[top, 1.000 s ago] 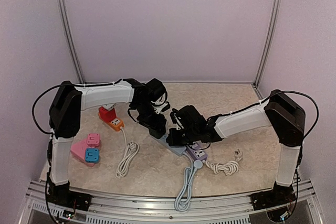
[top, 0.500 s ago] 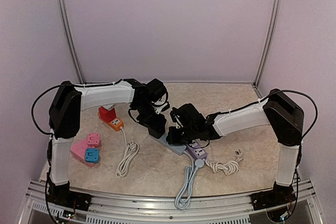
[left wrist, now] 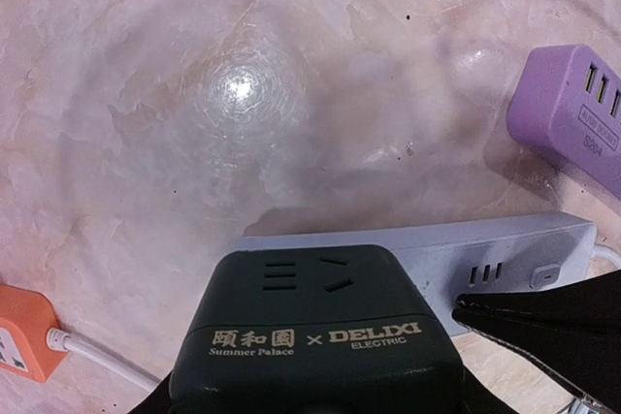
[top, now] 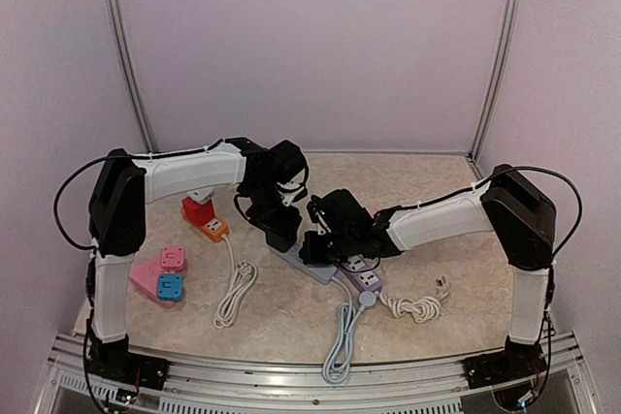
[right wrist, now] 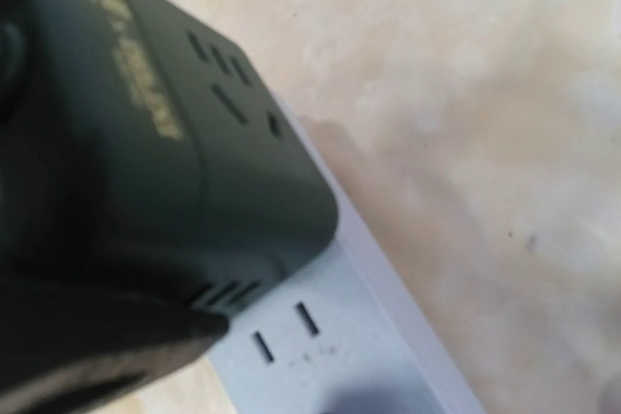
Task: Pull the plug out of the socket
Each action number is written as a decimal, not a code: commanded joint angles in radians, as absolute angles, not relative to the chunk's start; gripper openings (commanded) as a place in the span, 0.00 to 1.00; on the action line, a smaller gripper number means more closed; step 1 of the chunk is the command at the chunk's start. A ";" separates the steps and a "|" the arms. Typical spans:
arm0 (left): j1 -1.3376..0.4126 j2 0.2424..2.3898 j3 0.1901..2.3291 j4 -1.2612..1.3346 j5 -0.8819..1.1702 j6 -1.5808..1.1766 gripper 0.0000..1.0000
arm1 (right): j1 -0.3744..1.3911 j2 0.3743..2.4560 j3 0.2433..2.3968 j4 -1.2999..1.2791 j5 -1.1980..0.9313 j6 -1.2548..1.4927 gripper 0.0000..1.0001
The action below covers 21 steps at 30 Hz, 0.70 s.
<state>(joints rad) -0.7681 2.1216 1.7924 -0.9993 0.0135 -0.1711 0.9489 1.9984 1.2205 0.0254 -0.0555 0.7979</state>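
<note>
The plug (left wrist: 315, 336) is a dark green cube with gold lettering, standing on the far end of the pale grey socket strip (left wrist: 505, 249). My left gripper (left wrist: 315, 406) is shut on the plug's sides; only bits of its fingers show at the frame's bottom edge. In the top view the left gripper (top: 280, 223) sits over the plug, and the right gripper (top: 316, 247) is right beside it, shut and pressed down on the socket strip (top: 312, 266). The right wrist view shows the plug (right wrist: 146, 143) close up against the strip (right wrist: 330, 336). Whether its prongs are still seated is hidden.
A purple power strip (top: 366, 281) lies against the grey one, with coiled white cables (top: 417, 309) and a grey cable (top: 342, 341) near the front edge. An orange strip (top: 211, 228), its white cord (top: 236, 288) and pink and blue adapters (top: 163, 276) lie to the left.
Both grippers, the plug and the strip's end have shifted slightly left and toward the back. The left jaws stayed about as they were on the plug.
</note>
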 commanded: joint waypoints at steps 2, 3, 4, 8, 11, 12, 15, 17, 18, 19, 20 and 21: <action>-0.782 1.997 1.876 -0.964 0.052 -0.199 0.22 | 0.963 2.102 1.216 -0.167 -0.008 0.790 0.00; -0.782 1.996 1.881 -0.965 0.050 -0.203 0.21 | 0.967 2.107 1.220 -0.174 0.013 0.789 0.00; -0.782 1.996 1.884 -0.966 0.050 -0.206 0.22 | 0.970 2.113 1.223 -0.180 0.021 0.791 0.00; -0.782 1.994 1.892 -0.967 0.057 -0.219 0.22 | 0.983 2.131 1.247 -0.235 0.073 0.796 0.00; -0.790 1.995 1.889 -0.959 0.071 -0.241 0.21 | 0.990 2.139 1.253 -0.264 0.106 0.806 0.00; -0.795 1.997 1.885 -0.951 0.071 -0.250 0.21 | 0.993 2.141 1.255 -0.273 0.118 0.810 0.00; -0.801 2.002 1.866 -0.927 0.067 -0.298 0.21 | 0.999 2.144 1.251 -0.286 0.145 0.822 0.00; -0.800 2.006 1.857 -0.922 0.038 -0.332 0.20 | 1.002 2.142 1.242 -0.288 0.155 0.831 0.00; -0.801 2.008 1.853 -0.924 0.019 -0.345 0.20 | 1.004 2.143 1.239 -0.292 0.160 0.834 0.00; -0.800 2.006 1.849 -0.923 0.012 -0.354 0.20 | 1.004 2.145 1.237 -0.296 0.165 0.836 0.00; -0.799 2.002 1.841 -0.917 0.011 -0.364 0.20 | 1.007 2.146 1.237 -0.301 0.171 0.836 0.00; -0.798 1.991 1.830 -0.906 0.030 -0.366 0.20 | 1.009 2.149 1.237 -0.308 0.176 0.834 0.00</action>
<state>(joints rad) -0.7742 2.1101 1.8069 -1.0317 -0.0490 -0.2668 1.0027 2.0357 1.3045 -0.0620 0.1139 0.8200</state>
